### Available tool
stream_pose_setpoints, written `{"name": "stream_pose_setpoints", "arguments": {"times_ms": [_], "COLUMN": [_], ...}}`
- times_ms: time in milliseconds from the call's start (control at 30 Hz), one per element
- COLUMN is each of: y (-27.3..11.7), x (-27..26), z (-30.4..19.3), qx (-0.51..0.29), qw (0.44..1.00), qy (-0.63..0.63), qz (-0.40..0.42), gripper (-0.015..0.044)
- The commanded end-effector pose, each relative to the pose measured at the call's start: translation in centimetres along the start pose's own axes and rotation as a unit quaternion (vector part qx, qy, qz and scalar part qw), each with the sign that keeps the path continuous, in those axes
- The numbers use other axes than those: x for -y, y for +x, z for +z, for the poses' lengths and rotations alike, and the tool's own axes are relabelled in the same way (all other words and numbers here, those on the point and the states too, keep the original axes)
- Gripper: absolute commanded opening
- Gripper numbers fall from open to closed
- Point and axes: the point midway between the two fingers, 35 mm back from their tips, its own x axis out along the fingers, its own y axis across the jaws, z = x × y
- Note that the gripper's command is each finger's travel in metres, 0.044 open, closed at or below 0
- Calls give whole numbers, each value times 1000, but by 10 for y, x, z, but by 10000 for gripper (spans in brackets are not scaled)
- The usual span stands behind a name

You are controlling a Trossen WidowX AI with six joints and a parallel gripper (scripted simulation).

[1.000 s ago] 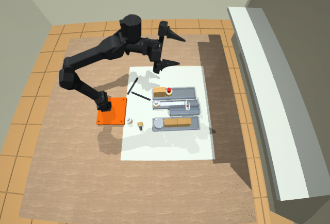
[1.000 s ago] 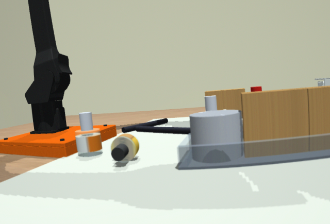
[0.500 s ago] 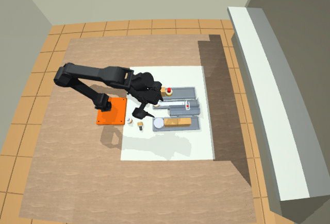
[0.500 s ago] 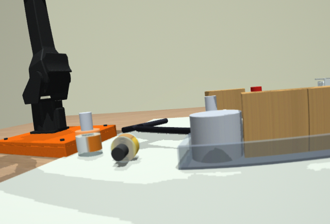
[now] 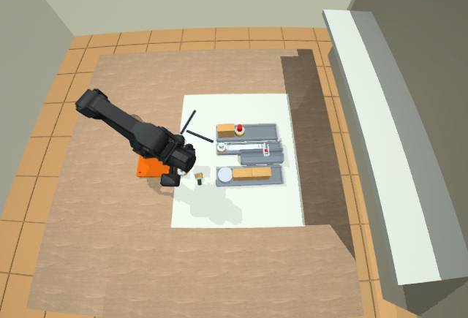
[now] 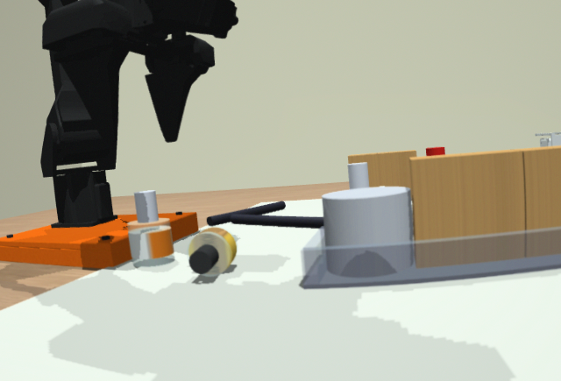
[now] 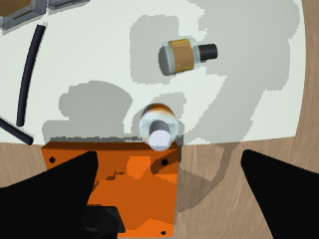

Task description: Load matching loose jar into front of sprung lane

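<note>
The loose standing jar [image 5: 183,172] [image 6: 150,243] [image 7: 159,124] is clear, with an orange label and a pale grey cap. It stands upright on the white mat beside the orange base. My gripper [image 6: 170,139] [image 7: 172,159] is open and empty, well above this jar; its arm partly hides the jar in the top view. A second loose jar [image 5: 198,175] [image 6: 226,250] [image 7: 181,56] with a yellow-brown label and black cap lies on its side. A pale-capped jar [image 5: 221,147] stands at the front end of the sprung lane [image 5: 274,146]; the pusher plate is too small to tell.
Two black rods [image 5: 188,121] [image 5: 199,136] lie before the lanes. The neighbouring lane [image 5: 264,131] holds a wooden block [image 5: 226,130] and a red-capped jar [image 5: 239,129]. Another lane [image 5: 277,175] holds a grey cylinder [image 5: 224,175] [image 6: 367,232] and wooden blocks [image 5: 241,174] [image 6: 466,205].
</note>
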Motion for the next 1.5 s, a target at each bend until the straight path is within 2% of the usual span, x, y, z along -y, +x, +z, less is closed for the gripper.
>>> {"name": "stream_pose_setpoints", "arguments": {"times_ms": [0, 167, 1267, 1467], "y": [-1, 35, 83, 83], "x": [-3, -4, -6, -6], "z": [-7, -7, -8, -8], "qx": [-2, -2, -2, -2], "qw": [1000, 1000, 1000, 1000], "qy": [-12, -12, -12, -12], "qz": [8, 8, 8, 8], "gripper": [440, 440, 440, 282]}}
